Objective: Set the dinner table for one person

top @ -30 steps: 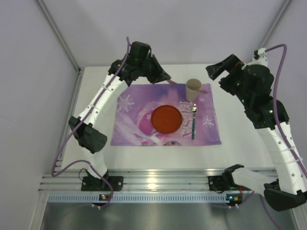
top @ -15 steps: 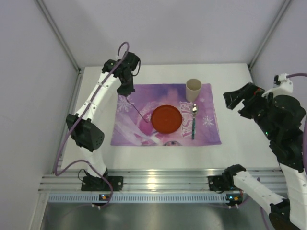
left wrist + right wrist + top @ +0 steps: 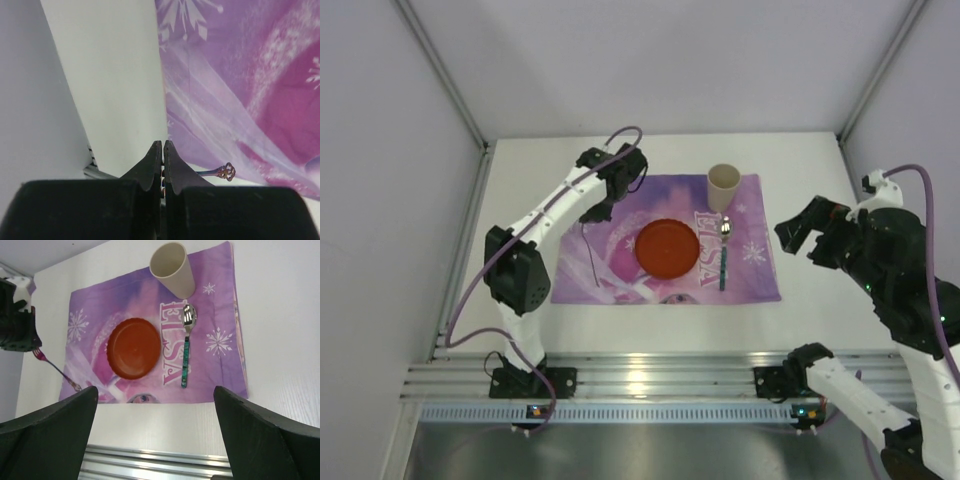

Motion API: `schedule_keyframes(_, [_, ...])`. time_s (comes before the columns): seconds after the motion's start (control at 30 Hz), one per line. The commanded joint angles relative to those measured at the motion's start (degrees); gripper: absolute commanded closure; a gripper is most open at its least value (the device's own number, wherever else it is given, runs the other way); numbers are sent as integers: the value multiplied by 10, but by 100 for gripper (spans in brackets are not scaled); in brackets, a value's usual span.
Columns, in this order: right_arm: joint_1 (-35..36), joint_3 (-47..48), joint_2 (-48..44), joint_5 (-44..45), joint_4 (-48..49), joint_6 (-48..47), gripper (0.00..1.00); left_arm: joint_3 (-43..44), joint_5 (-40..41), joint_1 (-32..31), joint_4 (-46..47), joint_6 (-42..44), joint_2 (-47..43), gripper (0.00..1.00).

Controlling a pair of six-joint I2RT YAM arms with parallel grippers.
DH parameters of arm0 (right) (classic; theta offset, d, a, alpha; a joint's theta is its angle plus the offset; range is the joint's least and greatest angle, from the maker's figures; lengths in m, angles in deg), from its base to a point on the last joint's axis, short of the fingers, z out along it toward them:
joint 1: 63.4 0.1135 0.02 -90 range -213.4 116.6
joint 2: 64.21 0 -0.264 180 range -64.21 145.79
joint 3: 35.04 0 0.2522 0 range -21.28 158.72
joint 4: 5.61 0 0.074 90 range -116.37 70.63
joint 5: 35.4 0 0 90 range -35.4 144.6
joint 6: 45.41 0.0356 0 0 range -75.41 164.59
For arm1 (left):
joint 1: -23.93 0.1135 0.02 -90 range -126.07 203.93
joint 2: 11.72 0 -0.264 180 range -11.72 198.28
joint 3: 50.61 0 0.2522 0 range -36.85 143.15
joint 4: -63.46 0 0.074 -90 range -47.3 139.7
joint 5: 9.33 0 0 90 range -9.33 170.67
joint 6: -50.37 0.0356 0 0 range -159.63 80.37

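My left gripper is shut on a thin fork above the left edge of the purple "ELSA" placemat. In the left wrist view the jaws are closed and the fork's ornate handle end sticks out to the right. The fork slants toward the mat's near edge. On the mat lie an orange plate, a beige cup and a green-handled spoon. My right gripper is open and empty, raised right of the mat. The white dinner table bears all this.
A silver aluminium rail runs along the table's near edge. Grey walls close in the left, back and right sides. Bare tabletop shows left of the mat and right of it.
My left arm swung from the mat's far edge round to its left edge, the fork now pointing toward the near edge. My right arm drew back to the right and nearer.
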Motion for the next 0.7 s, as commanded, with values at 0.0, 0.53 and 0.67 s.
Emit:
schedule_keyframes(0.0, [-5, -8, -11, -7, -18, -11, 0, -38, -11, -6, -65, 44, -29, 100])
schedule_keyframes(0.53, [-4, -3, 9, -1, -10, -43, 0, 46, 49, -10, -36, 32, 114, 100])
schedule_keyframes(0.67, [-5, -10, 6, 7, -8, -44, 0, 43, 82, -9, -27, -5, 123, 100])
